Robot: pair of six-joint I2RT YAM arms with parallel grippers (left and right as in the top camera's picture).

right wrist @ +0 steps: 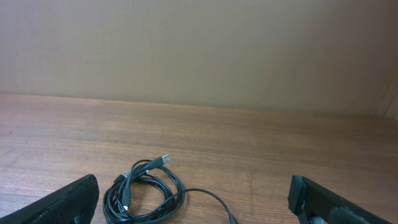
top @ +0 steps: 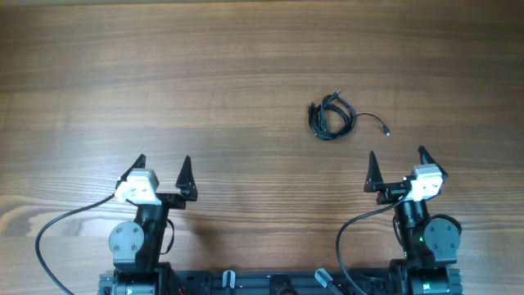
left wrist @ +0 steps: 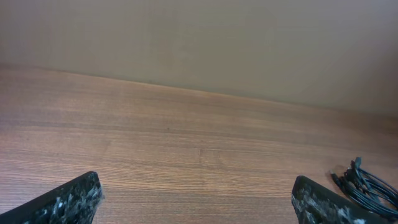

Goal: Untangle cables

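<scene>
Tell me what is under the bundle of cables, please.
Only the wooden table shows under the cables; its wood is visible through the loops. Where the strands cross, the lower ones are covered, so how they knot cannot be seen.

Overhead straight down; wrist views low, forward across table (right wrist: 261, 134), cables (right wrist: 146, 190) in both.

Cables (left wrist: 368, 185) cut off at the lower right edge of the left wrist view; a loose strand leaves the right wrist view's bottom edge. Overhead, the bundle is too small to count cords.
</scene>
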